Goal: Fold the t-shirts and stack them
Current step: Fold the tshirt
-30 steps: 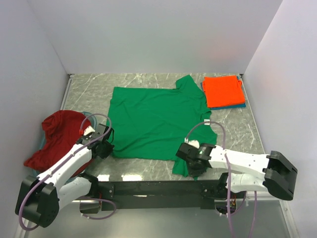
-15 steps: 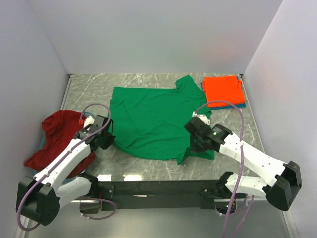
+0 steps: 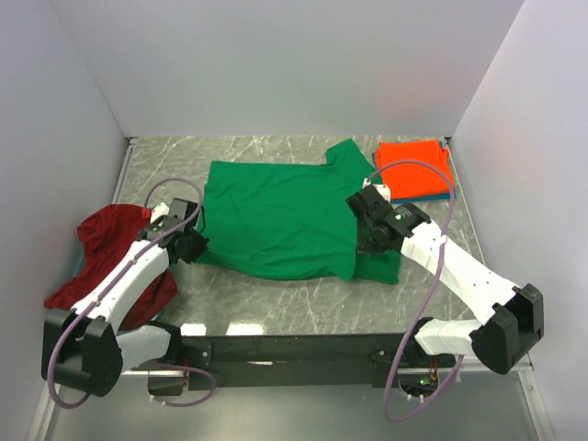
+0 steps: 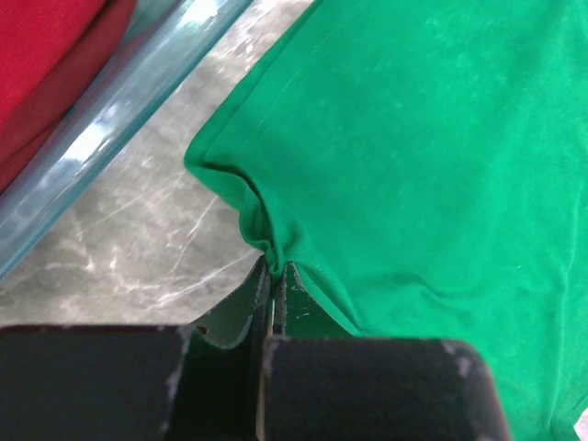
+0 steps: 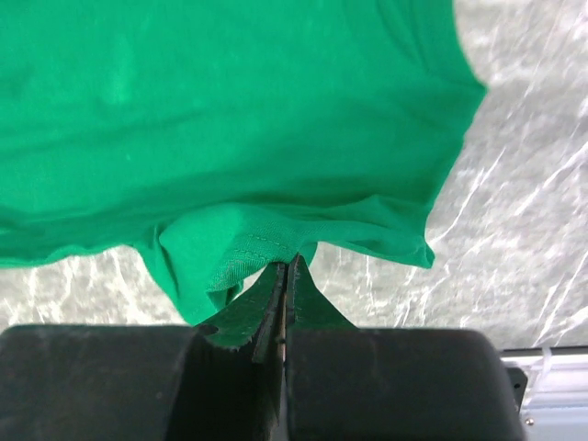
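Left arm: reaches from its base at the near left corner, forearm slanting up and to the right, with the left gripper at the near left corner of the green t-shirt.
Right arm: stretches from the near right corner up and to the left, with the right gripper over the shirt's right side, beside the near sleeve.
Left gripper state: jaws pressed together on a puckered fold of the shirt's edge.
Right gripper state: jaws pinched tight on a bunched bit of stitched hem.
Green t-shirt look: bright green and mostly spread flat, sleeves toward the right, cloth gathered into small ridges at both pinch points.
Green t-shirt place: middle of the marble-patterned table, between the two grippers and touching both.
Orange-red t-shirt: folded square at the far right corner, lying on a teal-blue t-shirt whose edge shows beneath it, just beyond the right gripper.
Dark red t-shirt: crumpled heap at the left edge, just beside the left arm, resting against a translucent teal rim.
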`<state>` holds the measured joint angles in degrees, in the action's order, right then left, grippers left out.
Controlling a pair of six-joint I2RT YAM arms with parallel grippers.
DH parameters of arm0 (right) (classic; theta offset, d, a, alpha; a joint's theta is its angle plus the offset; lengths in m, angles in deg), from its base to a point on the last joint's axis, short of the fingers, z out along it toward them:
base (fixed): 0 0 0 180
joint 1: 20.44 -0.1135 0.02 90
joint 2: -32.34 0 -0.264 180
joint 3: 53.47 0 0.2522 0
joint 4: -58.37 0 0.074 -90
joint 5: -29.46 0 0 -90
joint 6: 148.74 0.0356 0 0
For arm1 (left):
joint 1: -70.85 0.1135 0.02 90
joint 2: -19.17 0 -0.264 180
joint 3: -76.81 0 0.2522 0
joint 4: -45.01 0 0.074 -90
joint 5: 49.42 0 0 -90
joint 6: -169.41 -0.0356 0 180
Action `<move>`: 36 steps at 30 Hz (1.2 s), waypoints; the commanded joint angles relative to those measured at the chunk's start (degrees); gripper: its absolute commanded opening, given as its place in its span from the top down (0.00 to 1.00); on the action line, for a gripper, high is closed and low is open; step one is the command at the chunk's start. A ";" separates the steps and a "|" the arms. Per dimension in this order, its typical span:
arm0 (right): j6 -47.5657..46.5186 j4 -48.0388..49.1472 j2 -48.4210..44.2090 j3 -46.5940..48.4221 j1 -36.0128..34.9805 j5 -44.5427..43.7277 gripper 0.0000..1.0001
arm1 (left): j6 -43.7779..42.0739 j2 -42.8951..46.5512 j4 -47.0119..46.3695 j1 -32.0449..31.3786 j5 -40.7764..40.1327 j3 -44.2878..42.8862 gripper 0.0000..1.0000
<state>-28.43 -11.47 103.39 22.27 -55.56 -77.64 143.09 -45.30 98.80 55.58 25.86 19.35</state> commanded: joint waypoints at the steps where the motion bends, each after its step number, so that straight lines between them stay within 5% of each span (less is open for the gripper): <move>1: -2.79 1.93 1.89 4.11 1.80 -1.71 1.00 | -2.68 -1.97 -2.76 0.68 0.31 -3.75 0.99; 36: -12.55 6.15 26.33 21.69 16.57 1.72 1.00 | -9.54 -29.82 -9.80 6.74 0.05 -22.65 0.99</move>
<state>-39.58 -7.20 128.15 41.02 -39.82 -75.94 135.55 -72.83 91.39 62.05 26.36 0.03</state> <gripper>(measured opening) 0.009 0.023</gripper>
